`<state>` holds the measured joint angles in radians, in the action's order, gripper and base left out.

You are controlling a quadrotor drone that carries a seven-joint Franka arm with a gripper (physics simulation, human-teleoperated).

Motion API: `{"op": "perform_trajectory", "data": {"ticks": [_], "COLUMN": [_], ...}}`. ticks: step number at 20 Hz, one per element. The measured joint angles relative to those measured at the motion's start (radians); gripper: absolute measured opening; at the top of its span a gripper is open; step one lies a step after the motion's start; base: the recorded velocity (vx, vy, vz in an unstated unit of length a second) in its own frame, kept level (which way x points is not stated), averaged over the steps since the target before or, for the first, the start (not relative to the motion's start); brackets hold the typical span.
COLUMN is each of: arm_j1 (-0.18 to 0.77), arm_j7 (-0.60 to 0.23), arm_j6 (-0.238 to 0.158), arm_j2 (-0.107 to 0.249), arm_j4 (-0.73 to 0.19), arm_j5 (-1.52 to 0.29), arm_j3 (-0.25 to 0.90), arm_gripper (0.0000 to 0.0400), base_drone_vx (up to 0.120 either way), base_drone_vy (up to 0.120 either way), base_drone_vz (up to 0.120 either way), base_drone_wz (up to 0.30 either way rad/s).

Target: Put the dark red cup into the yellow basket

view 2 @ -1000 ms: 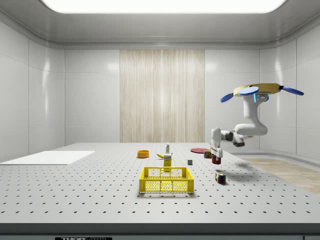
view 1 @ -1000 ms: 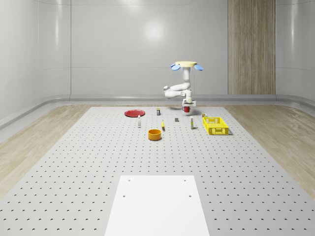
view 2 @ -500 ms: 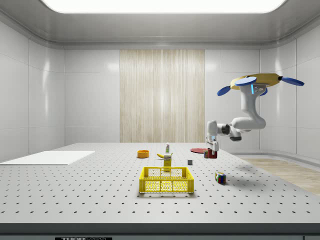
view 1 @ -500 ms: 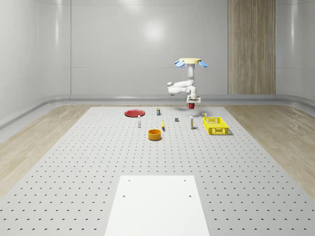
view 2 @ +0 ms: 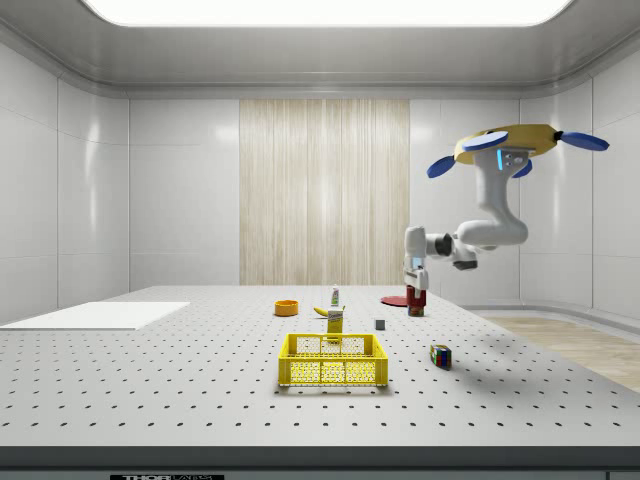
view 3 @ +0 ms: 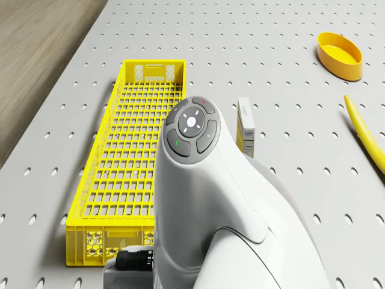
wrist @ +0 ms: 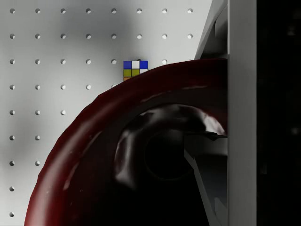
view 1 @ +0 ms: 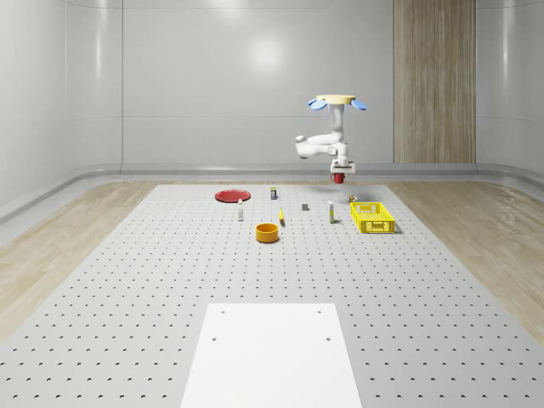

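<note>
One dark red cup (view 1: 340, 179) is hanging in the air right now, pinched in the two-finger gripper (view 1: 340, 175) at the end of the white arm, so the grab part looks sorted.

Going left to right across the whole-scene view: flat red plate (view 1: 231, 195) lying at the back, small orange bowl (view 1: 268, 232) sitting closer in, a yellow banana (view 1: 281, 218) just beside it, a few little boxes and bottles standing around, then the yellow mesh basket (view 1: 372, 217) sitting over on the right. The quadrotor drone (view 1: 337, 101) is hovering well above the perforated grey table (view 1: 170, 289), and the cup is dangling up and slightly to the left of the basket, not over it yet. From the drone view the basket is lying just ahead of the arm, with a small white-and-yellow carton (view 3: 245, 127) standing right next to its long wall.

In the wrist view the cup's rim is sitting hard against one finger (wrist: 242, 113), and a multicoloured puzzle cube (wrist: 135, 69) is lying on the table below.

What's worrying me: the basket is narrow, so any sway in the hover while letting go could be bouncing the cup off the rim or knocking that carton over.
</note>
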<state>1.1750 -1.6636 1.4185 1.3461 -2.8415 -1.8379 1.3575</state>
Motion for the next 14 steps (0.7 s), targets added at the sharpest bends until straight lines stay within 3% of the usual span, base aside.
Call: {"op": "perform_trajectory", "data": {"ticks": [14], "arm_j1": [0.011], "arm_j7": [-0.01], "arm_j6": [0.043], "arm_j2": [0.047], "arm_j4": [0.002], "arm_j5": [0.021], "arm_j3": [0.008], "arm_gripper": [0.01], "base_drone_vx": [0.12], "base_drone_vy": [0.12], "base_drone_vz": [0.0], "base_drone_wz": [0.0]}}
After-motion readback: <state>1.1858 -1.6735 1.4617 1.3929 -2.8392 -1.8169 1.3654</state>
